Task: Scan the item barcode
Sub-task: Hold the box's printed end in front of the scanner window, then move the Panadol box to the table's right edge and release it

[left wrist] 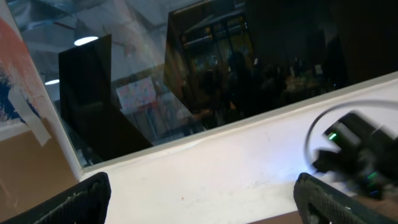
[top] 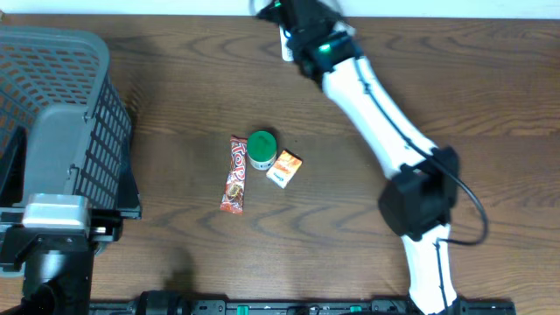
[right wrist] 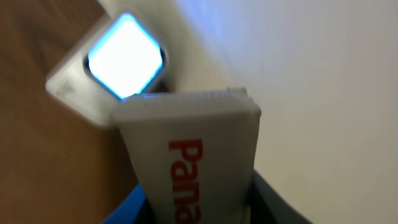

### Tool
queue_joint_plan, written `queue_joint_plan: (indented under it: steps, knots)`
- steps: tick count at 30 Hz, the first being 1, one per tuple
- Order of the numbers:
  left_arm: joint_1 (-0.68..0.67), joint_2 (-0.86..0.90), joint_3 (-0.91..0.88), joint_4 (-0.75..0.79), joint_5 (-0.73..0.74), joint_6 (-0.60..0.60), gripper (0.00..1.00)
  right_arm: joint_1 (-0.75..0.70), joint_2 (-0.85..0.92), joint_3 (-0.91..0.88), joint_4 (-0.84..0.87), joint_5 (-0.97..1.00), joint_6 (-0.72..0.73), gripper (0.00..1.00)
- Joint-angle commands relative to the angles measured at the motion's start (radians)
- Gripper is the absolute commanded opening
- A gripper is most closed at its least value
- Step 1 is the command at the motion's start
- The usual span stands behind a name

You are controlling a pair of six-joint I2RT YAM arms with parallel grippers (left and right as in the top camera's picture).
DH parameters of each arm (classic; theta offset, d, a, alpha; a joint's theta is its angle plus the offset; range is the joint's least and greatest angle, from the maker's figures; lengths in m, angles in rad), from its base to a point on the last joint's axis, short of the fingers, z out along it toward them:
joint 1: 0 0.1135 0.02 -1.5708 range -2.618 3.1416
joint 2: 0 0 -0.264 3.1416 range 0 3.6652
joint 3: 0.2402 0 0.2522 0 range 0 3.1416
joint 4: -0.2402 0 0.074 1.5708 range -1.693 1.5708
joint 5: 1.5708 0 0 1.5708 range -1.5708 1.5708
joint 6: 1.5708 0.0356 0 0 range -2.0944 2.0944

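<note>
My right gripper is at the table's far edge, shut on a white box with red letters "Pana" on it. In the right wrist view the box stands upright between the jaws. Its top end is just below the scanner, whose square window glows bright white-blue. No barcode shows on the face of the box that I see. My left gripper is open and holds nothing. Its fingers point at a white wall and a dark window.
A red candy bar, a green-lidded tub and an orange packet lie mid-table. A grey mesh basket stands at the left, with the left arm in front of it.
</note>
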Motion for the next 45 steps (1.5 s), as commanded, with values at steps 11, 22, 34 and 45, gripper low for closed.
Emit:
queue_joint_plan:
  steps: [11, 22, 34, 45]
  knots:
    - [-0.004, 0.002, -0.004, 0.03, -0.004, 0.033, 0.94, -0.423, -0.043, -0.093, -0.689, -0.232, 0.668, 0.3]
    - [-0.004, 0.002, -0.003, 0.06, -0.004, 0.033, 0.94, -0.929, -0.043, -0.469, -0.502, -0.229, 0.71, 0.28]
    - [-0.004, 0.002, -0.003, 0.06, -0.004, 0.033, 0.94, -1.259, -0.043, -0.406, -0.498, -0.486, 0.72, 0.99]
    - [-0.004, 0.002, -0.003, 0.071, -0.004, 0.033, 0.94, -1.194, -0.186, -0.079, -0.676, -0.898, 0.721, 0.99]
